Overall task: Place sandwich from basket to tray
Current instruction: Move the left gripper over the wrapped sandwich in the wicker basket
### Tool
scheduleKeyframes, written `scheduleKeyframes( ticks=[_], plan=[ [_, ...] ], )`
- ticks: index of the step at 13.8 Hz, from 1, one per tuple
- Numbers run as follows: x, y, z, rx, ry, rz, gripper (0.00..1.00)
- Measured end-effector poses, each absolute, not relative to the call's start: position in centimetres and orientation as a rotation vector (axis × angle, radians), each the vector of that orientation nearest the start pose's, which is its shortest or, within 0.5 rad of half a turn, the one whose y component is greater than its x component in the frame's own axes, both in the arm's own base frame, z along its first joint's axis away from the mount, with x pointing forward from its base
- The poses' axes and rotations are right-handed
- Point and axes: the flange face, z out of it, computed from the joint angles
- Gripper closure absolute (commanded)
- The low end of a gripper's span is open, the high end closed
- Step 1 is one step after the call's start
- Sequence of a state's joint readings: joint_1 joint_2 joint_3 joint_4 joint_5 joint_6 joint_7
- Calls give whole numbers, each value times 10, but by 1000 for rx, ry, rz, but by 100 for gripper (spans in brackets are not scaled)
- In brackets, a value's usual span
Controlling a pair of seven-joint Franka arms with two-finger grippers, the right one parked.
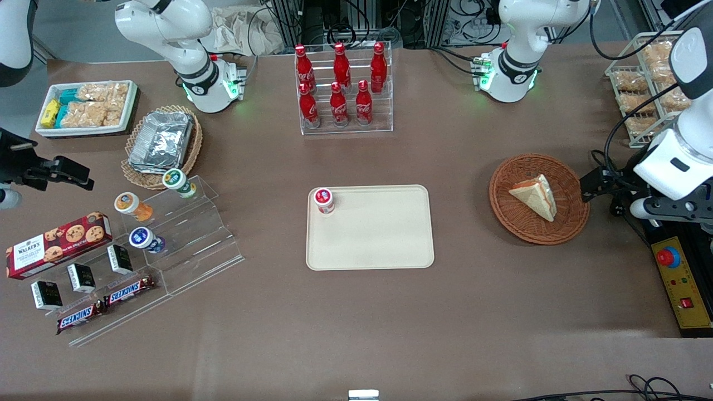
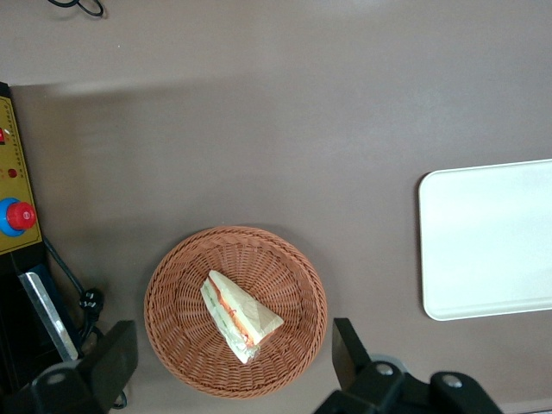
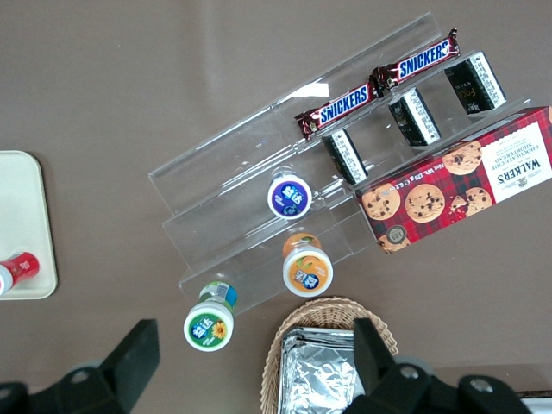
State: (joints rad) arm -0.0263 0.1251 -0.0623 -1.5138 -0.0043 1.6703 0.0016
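The sandwich (image 2: 239, 316) lies in the basket (image 2: 177, 276), well apart from the tray (image 1: 384, 245); the reaching step seems just begun. The gripper (image 2: 235, 362) hovers above the basket, open and empty; next it should descend over the wedge.

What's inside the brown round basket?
The basket holds just one sandwich, a bread wedge lying on the weave. What is under the sandwich is covered. The gripper hangs open above the basket, not touching it.
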Motion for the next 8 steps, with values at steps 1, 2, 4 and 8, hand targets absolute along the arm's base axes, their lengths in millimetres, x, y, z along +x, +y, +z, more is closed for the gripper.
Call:
scheduleKeyframes(
  ticks=[1,2,4,8],
  plan=[
    [599,-51,588,-3151,142,-48,0],
    [599,-51,588,-3151,144,-48,0],
    [599,-52,588,-3150,146,-46,0],
    [599,-57,587,-3151,163,-39,0]
  ],
)
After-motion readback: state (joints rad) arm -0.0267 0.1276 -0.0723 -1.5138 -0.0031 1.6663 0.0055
